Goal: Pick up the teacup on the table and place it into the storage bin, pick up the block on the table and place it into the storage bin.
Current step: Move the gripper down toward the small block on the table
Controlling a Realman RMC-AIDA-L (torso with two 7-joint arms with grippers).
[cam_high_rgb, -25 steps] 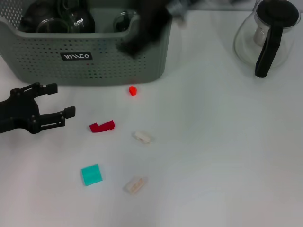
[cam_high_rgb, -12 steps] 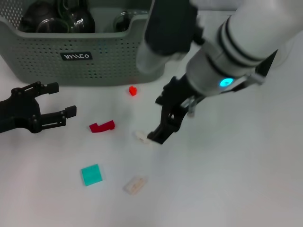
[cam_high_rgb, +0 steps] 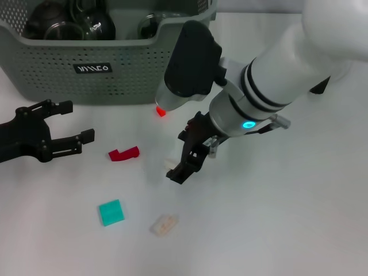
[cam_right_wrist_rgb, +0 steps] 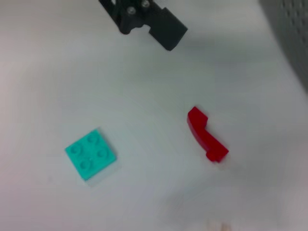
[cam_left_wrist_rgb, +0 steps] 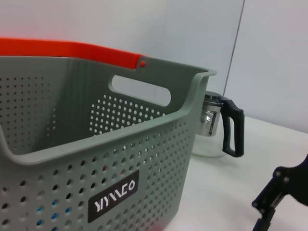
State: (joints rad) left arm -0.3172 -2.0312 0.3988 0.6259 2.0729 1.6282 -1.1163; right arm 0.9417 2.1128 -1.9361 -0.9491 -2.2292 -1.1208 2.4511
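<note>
my right gripper (cam_high_rgb: 185, 156) hangs low over the middle of the white tabletop (cam_high_rgb: 276, 218), its black fingers around a small cream block (cam_high_rgb: 169, 164); they are open, not gripping it. my left gripper (cam_high_rgb: 68, 123) stays parked at the left edge, fingers spread, holding nothing. large grey-green perforated plastic storage bin (cam_high_rgb: 109, 69) at the far left corner, glassware inside. red curved block (cam_high_rgb: 124, 153), teal square block (cam_high_rgb: 111, 212), second cream block (cam_high_rgb: 164, 224) and small red block (cam_high_rgb: 160, 111) lie loose on the tabletop.

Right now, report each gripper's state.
Left gripper: open, empty, parked above the table.
Right gripper: over the white block; open, not gripping it.
</note>
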